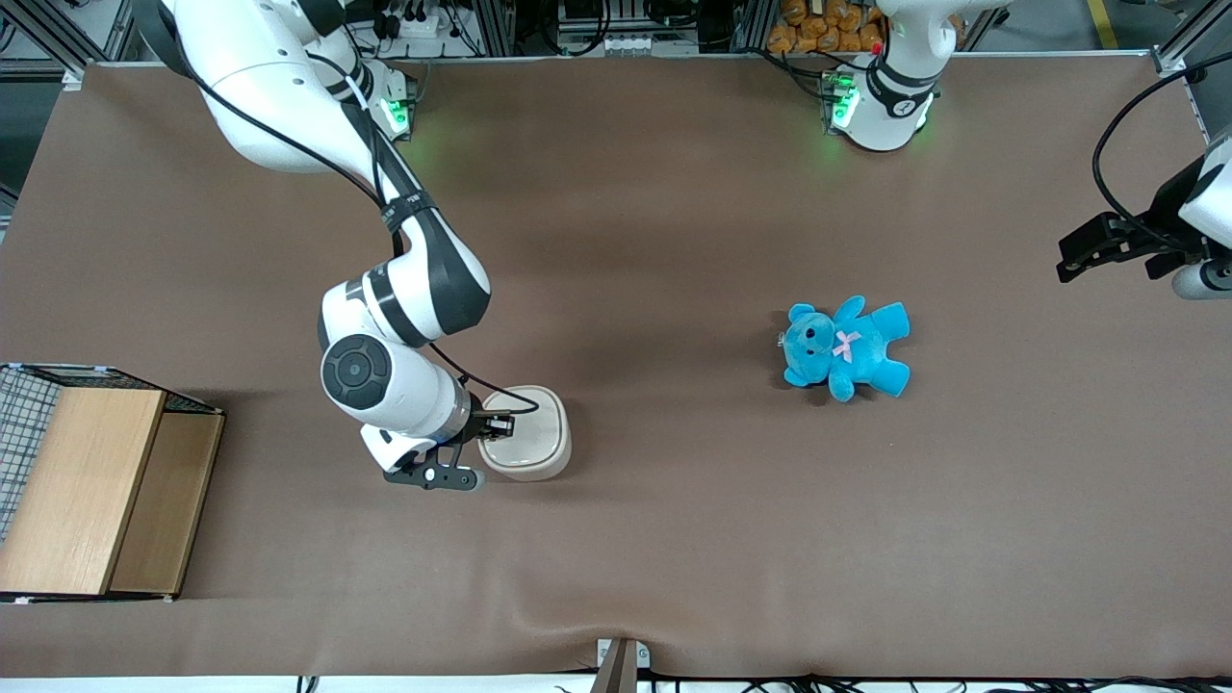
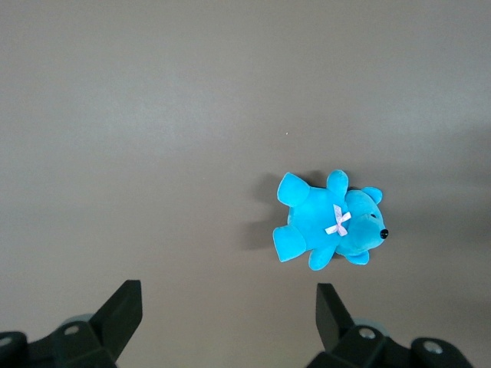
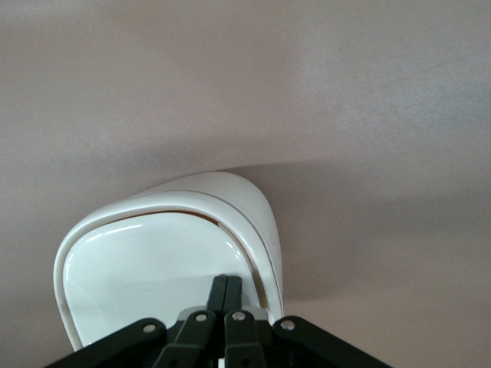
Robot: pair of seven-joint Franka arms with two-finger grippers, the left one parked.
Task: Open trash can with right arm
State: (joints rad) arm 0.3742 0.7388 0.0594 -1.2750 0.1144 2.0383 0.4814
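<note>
The cream-white trash can (image 1: 527, 433) stands on the brown table near the front camera, toward the working arm's end. Its flat lid (image 3: 153, 268) is tipped a little, and a thin tan gap shows along the rim beside the gripper. My right arm (image 1: 404, 289) reaches down to the can. Its black gripper (image 1: 499, 424) is shut, both fingers pressed together with nothing between them. The fingertips (image 3: 226, 280) rest on the lid near the can's edge closest to the arm.
A blue teddy (image 1: 845, 348) lies on the table toward the parked arm's end. A wooden box with wire mesh (image 1: 87, 486) stands at the working arm's end of the table, near the front edge. Brown cloth covers the table (image 1: 674, 539).
</note>
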